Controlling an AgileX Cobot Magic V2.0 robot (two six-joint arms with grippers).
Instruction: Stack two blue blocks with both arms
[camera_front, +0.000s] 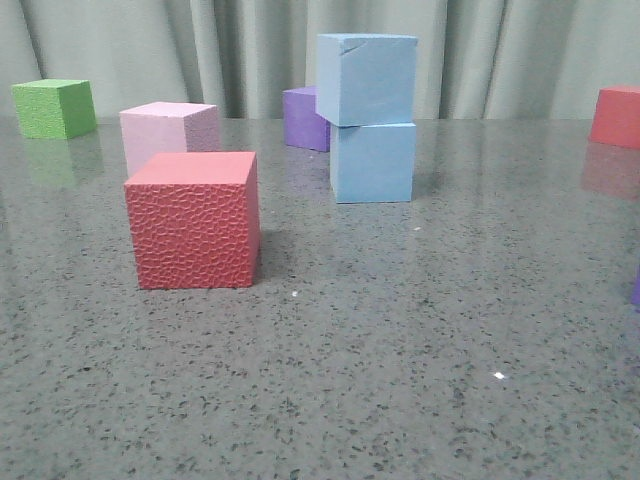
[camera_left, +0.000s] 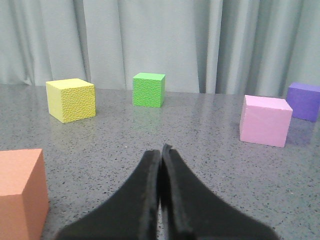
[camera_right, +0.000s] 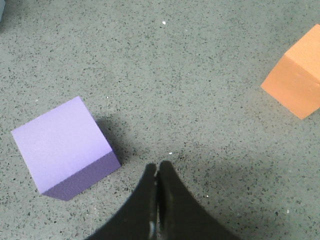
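In the front view the two blue blocks stand stacked near the table's middle back: the upper blue block (camera_front: 366, 78) rests, slightly turned, on the lower blue block (camera_front: 373, 162). Neither gripper shows in that view. The left gripper (camera_left: 161, 149) is shut with nothing between its fingers, low over the speckled table, facing the curtain. The right gripper (camera_right: 158, 166) is shut and empty too, pointing down at the table beside a purple cube (camera_right: 62, 147). Only an edge of a blue block appears in the right wrist view, at the top left corner.
A red textured cube (camera_front: 194, 219) sits front left, a pink cube (camera_front: 169, 133) and green cube (camera_front: 54, 108) behind it, a purple cube (camera_front: 304, 118) behind the stack, another red cube (camera_front: 616, 116) far right. Yellow cube (camera_left: 71, 99) and orange cubes (camera_left: 20, 192) (camera_right: 296, 80) lie near the grippers.
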